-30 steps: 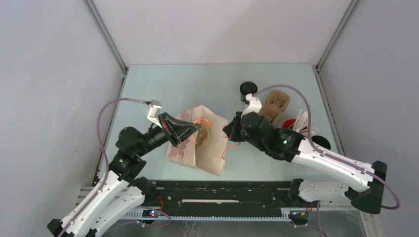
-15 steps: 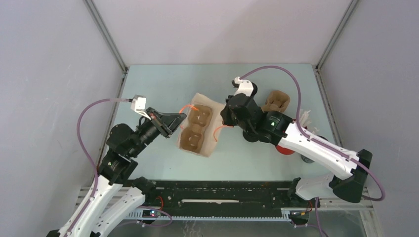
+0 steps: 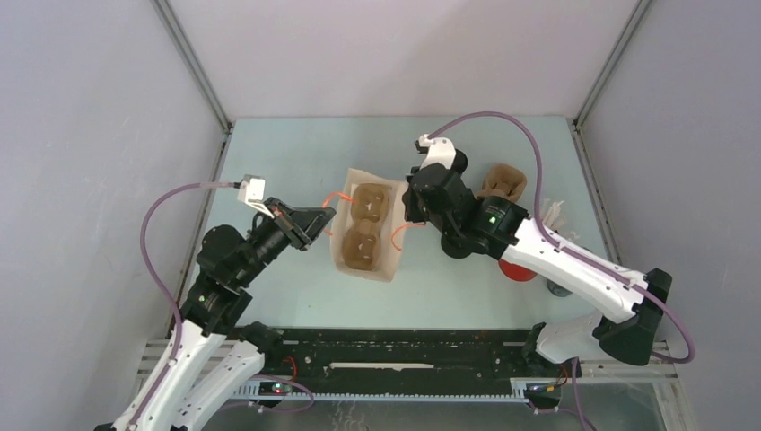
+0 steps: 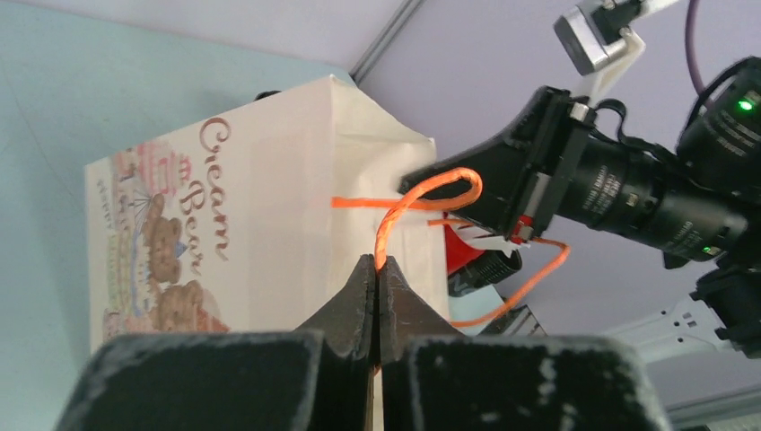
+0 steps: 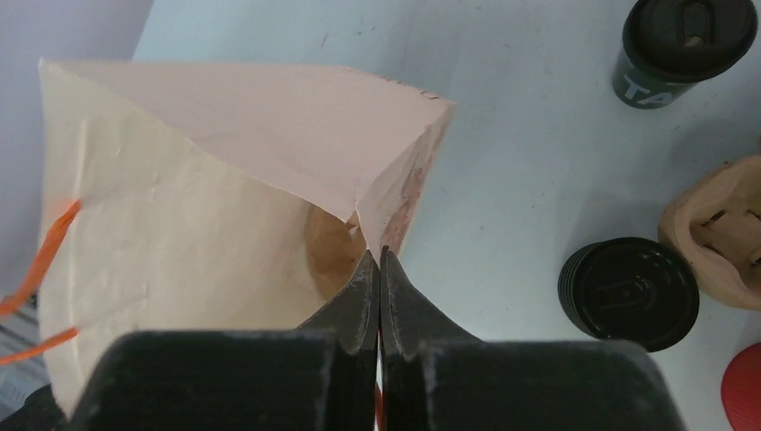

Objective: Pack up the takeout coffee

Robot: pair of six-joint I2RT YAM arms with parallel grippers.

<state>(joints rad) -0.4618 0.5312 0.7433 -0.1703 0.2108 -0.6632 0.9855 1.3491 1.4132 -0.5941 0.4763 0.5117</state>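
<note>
Takeout coffee (image 5: 628, 292) right of right gripper (image 5: 378, 259)

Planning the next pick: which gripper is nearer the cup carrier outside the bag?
Right. The right gripper holds the bag by its edge nearest the carrier; the left gripper holds the orange handle across the bag.

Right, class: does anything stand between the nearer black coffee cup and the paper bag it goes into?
Nothing visible lies between them: in the right wrist view only bare table separates the nearer black cup from the paper bag. But the left gripper and right gripper are both shut on the bag, so neither is free.
</note>
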